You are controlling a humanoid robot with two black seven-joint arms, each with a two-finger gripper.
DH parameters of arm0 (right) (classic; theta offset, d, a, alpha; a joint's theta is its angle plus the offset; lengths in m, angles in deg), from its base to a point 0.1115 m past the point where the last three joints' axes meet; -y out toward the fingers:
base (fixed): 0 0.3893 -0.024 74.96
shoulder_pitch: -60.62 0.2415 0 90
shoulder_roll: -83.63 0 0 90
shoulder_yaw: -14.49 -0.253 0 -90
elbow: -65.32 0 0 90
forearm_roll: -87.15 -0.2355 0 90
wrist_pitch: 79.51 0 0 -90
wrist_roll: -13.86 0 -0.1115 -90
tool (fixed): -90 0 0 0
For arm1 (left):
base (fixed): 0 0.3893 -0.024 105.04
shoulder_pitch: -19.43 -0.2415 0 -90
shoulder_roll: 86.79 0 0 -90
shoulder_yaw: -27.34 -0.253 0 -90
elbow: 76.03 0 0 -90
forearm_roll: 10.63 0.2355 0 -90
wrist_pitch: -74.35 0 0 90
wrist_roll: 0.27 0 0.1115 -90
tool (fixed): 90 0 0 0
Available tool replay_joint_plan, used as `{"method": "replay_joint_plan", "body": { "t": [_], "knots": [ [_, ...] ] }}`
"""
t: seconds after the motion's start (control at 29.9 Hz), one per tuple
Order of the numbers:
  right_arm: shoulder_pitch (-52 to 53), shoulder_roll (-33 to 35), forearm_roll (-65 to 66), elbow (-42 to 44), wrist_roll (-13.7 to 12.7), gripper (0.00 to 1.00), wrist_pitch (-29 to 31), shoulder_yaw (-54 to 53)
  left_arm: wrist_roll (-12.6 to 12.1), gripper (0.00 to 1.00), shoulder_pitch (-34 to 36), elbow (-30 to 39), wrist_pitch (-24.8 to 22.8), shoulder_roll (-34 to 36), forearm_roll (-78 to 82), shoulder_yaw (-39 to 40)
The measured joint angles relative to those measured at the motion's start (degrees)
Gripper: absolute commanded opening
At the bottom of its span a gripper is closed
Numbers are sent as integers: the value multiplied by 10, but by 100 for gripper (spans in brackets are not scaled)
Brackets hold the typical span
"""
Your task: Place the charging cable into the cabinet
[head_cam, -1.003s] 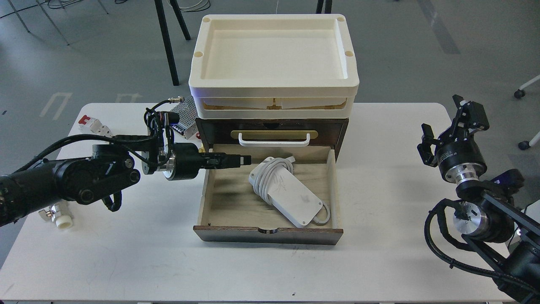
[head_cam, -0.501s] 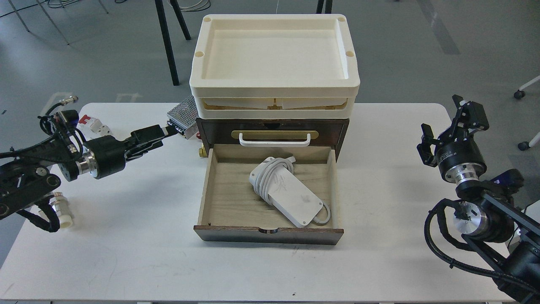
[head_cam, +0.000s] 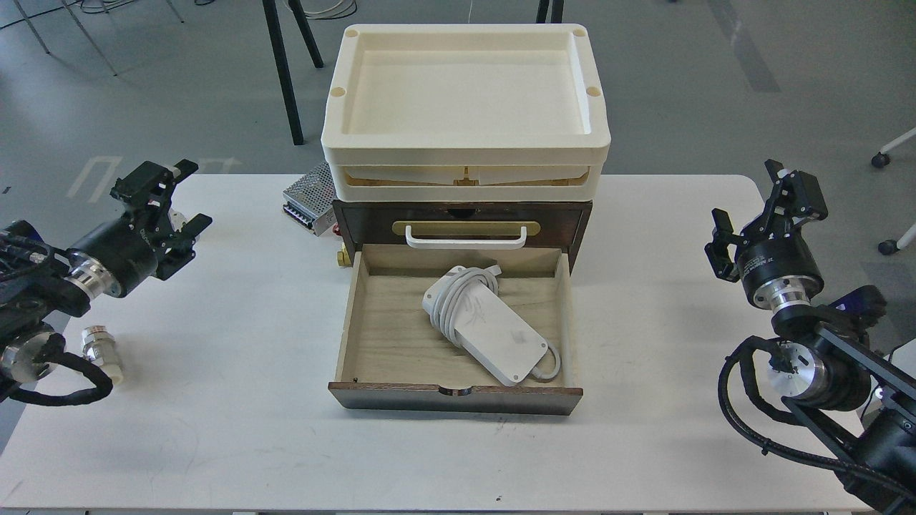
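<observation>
Both grippers were spread and empty: the left gripper hung over the table's left side, the right gripper over its right, well apart from the charging cable. That white brick lay flat, diagonally, inside the open drawer of the cabinet. It looked rigid, smooth and fairly hefty; its long edges seemed the best hold, not the springy coiled cord.

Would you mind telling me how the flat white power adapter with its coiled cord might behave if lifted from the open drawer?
The flat white power adapter looks rigid and smooth, so probably slippery to pinch. Its thick cord is wound at one end, likely shifting weight there, and a loose loop by the other end may dangle or snag on the light wood drawer.
</observation>
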Motion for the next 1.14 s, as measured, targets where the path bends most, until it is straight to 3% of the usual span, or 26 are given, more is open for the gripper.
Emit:
{"method": "replay_joint_plan", "body": {
  "t": [0.47,1.14],
  "knots": [
    [0,0,0,0,0,99,0,-1,0,99,1,-116,-25,-109,-134,57],
    [0,0,0,0,0,99,1,-2,0,99,1,-138,-41,-122,-131,64]
  ]
}}
